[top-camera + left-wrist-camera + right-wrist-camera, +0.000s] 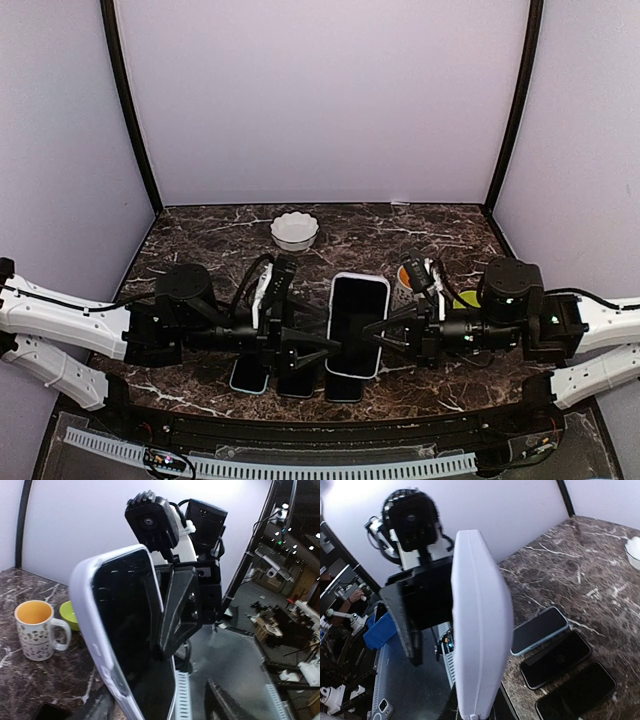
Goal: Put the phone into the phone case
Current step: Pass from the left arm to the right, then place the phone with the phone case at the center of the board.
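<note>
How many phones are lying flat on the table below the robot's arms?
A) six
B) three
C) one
B: the right wrist view shows three side by side on the marble, a phone in a light blue case, a dark phone and a second dark phone.

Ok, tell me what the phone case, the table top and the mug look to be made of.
The phone case: white, matte, rounded edges; probably silicone or soft plastic.
The table top: dark, white-veined, slightly glossy; marble or a marble-print laminate, cannot tell which.
The mug: likely glazed ceramic, cream outside with a patterned band, yellow-orange inside, faint shine.
</note>
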Action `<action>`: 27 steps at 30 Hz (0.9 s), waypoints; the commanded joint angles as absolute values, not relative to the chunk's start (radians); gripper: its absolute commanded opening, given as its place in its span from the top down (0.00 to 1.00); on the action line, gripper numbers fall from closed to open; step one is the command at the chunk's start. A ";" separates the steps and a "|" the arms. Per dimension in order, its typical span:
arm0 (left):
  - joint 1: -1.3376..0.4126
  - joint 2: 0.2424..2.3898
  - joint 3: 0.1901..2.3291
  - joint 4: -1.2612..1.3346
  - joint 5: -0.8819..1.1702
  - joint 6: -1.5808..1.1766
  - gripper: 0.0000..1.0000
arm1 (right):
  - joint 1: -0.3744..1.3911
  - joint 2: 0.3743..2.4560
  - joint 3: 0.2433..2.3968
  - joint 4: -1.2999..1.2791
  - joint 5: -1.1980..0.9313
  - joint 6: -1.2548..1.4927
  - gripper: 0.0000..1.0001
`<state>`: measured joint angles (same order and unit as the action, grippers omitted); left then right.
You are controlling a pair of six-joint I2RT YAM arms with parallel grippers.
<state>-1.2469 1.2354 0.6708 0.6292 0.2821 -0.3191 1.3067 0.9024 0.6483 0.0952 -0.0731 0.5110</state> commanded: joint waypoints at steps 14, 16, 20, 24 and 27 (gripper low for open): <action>-1.189 1.088 0.718 0.112 -0.190 -0.321 0.15 | 0.923 0.945 0.462 -0.265 -0.442 0.971 1.00; -1.188 1.092 0.719 0.106 -0.185 -0.321 0.15 | 0.890 1.001 0.447 -0.236 -0.487 0.946 1.00; -1.186 1.094 0.715 0.101 -0.168 -0.321 0.16 | 0.851 1.090 0.442 -0.155 -0.563 0.914 1.00; -1.185 1.080 0.699 0.106 -0.157 -0.326 0.16 | 0.807 1.141 0.440 -0.159 -0.572 0.887 1.00; -1.183 1.066 0.689 0.109 -0.163 -0.325 0.16 | 0.784 1.173 0.447 -0.200 -0.549 0.867 1.00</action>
<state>-1.1908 1.1080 0.6895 0.1127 -0.1631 -0.3233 0.8165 1.1477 0.4355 -0.2501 -0.5240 0.9127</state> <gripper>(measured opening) 0.839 0.100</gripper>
